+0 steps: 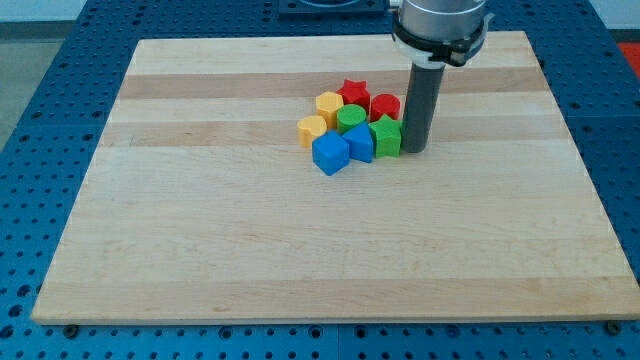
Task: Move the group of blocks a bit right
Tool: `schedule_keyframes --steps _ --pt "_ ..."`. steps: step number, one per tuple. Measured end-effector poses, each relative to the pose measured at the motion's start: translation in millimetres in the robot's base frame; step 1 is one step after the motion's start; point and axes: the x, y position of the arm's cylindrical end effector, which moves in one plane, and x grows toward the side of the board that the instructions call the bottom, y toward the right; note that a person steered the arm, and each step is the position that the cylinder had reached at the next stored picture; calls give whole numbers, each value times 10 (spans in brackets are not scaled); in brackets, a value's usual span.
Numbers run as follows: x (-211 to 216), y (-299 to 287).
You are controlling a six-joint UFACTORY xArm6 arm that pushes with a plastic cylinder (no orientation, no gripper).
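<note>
Tight cluster of blocks (350,127) lies above board centre.

You see a pale striped wooden board (200,220) on a blue perforated table (60,70). At its cluster, red star (352,92) and red cylinder (385,105) sit above the green cylinder (350,118); yellow blocks (322,115) left, blue cube (330,154) below, green star (385,135) right. My tip (414,150) is dark grey.
</note>
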Motion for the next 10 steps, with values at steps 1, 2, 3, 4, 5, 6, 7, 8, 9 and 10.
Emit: schedule_keyframes --steps 1,2,3,4,5,6,7,8,9,10 --pt "0 47" --pt "352 350" --pt "811 -276" --pt "640 -1286" --pt "574 -1469" --pt "502 -1342" --pt "404 -1204" --pt "299 -1195" --pt "269 -1183" --pt "269 -1449"
